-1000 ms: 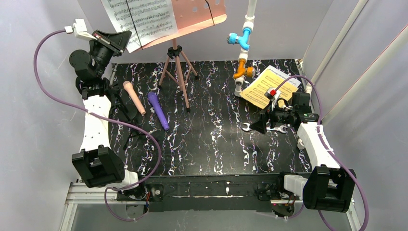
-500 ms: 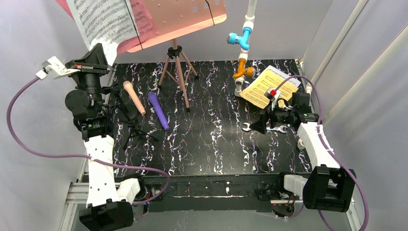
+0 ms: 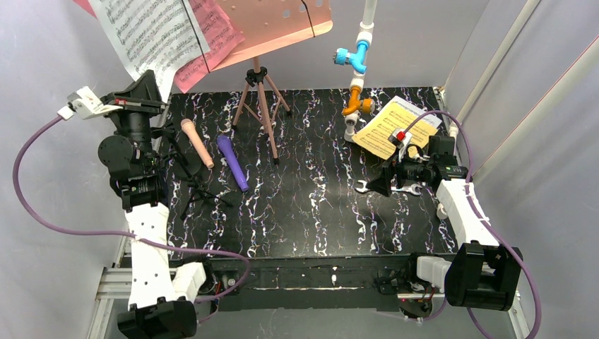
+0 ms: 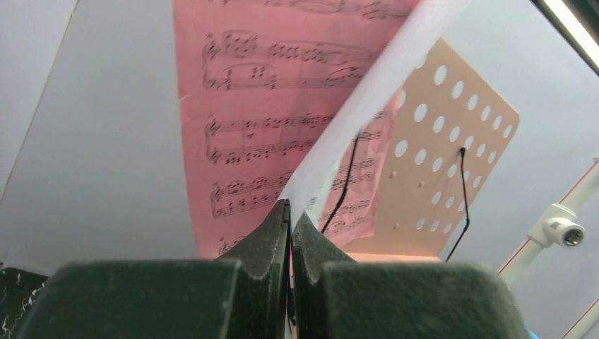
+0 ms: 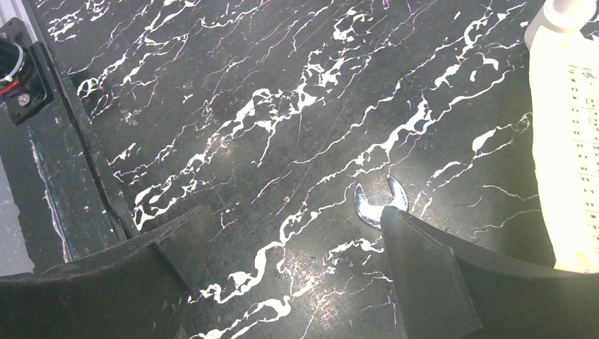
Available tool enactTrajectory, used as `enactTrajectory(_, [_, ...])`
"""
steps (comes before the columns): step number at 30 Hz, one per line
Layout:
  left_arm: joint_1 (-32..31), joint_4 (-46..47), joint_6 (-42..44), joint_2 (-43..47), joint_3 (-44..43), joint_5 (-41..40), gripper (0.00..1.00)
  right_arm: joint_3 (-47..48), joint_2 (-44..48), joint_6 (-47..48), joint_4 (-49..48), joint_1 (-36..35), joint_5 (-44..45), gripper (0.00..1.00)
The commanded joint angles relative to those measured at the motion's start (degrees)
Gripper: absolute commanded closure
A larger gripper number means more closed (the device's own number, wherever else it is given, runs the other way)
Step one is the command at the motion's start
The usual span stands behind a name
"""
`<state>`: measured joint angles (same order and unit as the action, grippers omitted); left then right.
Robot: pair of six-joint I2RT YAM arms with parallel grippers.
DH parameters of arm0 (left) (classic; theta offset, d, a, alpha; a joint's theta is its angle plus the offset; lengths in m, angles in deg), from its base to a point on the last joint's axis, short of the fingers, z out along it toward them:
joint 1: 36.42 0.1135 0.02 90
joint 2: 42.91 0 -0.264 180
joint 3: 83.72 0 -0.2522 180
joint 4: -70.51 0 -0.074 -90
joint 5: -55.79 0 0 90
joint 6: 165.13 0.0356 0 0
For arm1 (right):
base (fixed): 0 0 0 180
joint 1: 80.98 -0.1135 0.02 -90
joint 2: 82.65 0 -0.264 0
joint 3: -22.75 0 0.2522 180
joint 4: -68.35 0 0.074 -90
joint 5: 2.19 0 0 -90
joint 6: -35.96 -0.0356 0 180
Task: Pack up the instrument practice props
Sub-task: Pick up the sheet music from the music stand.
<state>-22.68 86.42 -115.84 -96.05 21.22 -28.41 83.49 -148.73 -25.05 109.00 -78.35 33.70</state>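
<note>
My left gripper [image 3: 146, 86] is shut on the lower edge of the white music sheet [image 3: 152, 32], holding it up at the far left, partly off the salmon-pink perforated music rest [image 3: 282, 18]. A pink sheet [image 3: 212, 35] lies on the rest behind it. In the left wrist view the fingertips [image 4: 281, 215] pinch the white sheet [image 4: 367, 106] edge-on, in front of the pink sheet [image 4: 247, 106]. The peach microphone [image 3: 197, 143], purple microphone [image 3: 232, 163] and black mic holders [image 3: 194, 187] lie on the table's left. The yellow sheet [image 3: 392, 127] lies at the right. My right gripper [image 3: 374, 186] is open and holds nothing.
A silver wrench [image 5: 371, 208] lies by the right gripper's finger. A white pipe with blue and orange valves [image 3: 357, 70] stands at the back, next to the yellow sheet. The rest's tripod legs [image 3: 260, 106] stand at the back middle. Grey walls close in both sides.
The left arm swung out to the left and raised, drawing the white sheet leftward off the rest and uncovering the pink sheet. The right arm has not moved.
</note>
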Motion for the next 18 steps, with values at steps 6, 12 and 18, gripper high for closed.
enactTrajectory(6, [-1.15,-1.86,5.86,9.80,2.46,-8.85,1.00,-0.14,-0.18,0.98,-0.61,0.33,-0.56,0.02])
enactTrajectory(12, [-2.10,-3.74,8.63,12.24,3.30,-7.83,1.00,-0.22,-0.44,0.98,-0.66,0.35,-0.41,0.02])
enactTrajectory(18, [-4.85,-3.81,9.69,16.65,4.64,10.44,1.00,-0.05,-0.54,1.72,-0.12,0.35,-0.50,0.02])
